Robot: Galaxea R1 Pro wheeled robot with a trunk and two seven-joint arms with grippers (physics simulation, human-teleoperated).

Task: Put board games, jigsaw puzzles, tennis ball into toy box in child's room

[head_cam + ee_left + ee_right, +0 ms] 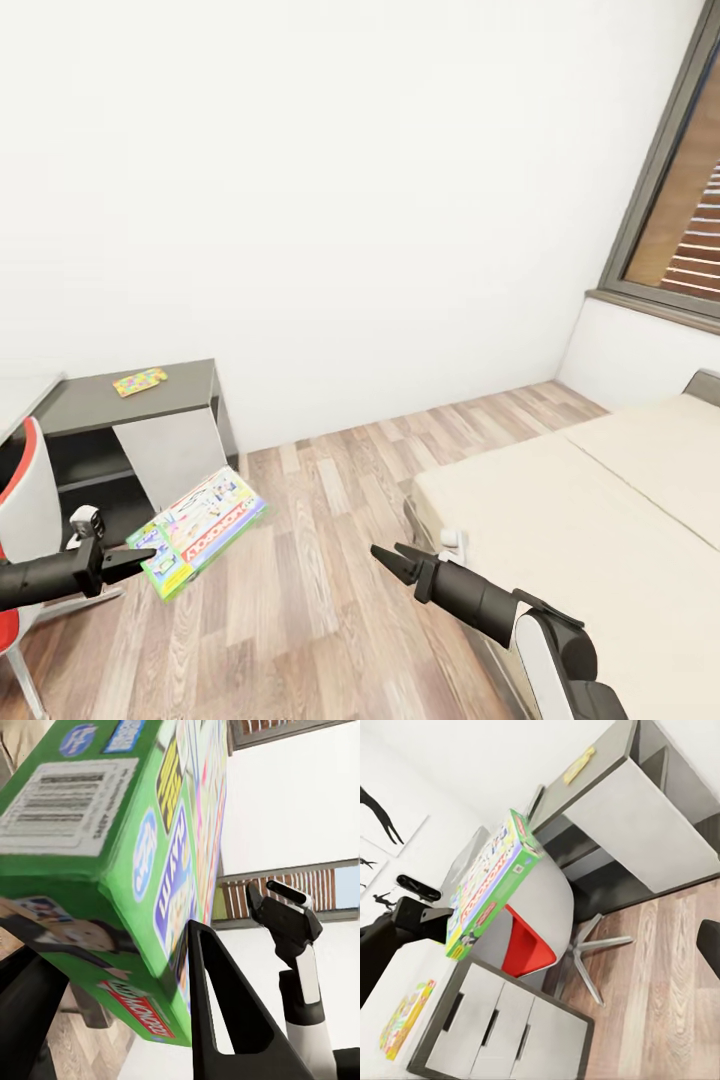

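Head view: the left gripper (pixel 140 560) was clamped on a green board game (pixel 198 531), held tilted above the wood floor (pixel 330 560). A dark desk (pixel 180 395) against the wall carried a small colourful puzzle (pixel 139 381); a red-and-white chair (pixel 25 520) stood just beside the arm. The right gripper (pixel 390 560) held nothing, fingers slightly parted, near the bed (pixel 600 520).
Left wrist view: dark fingers (pixel 225 1020) pinched the box edge (pixel 112 870); the right gripper (pixel 274 904) was beyond.
Right wrist view: the board game (pixel 487 881) was in front of the chair (pixel 529 937), with a drawer unit (pixel 502 1027) nearby.

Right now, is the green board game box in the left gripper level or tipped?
Tipped. The green board game box slants upward from the left gripper, held by one corner above the floor.
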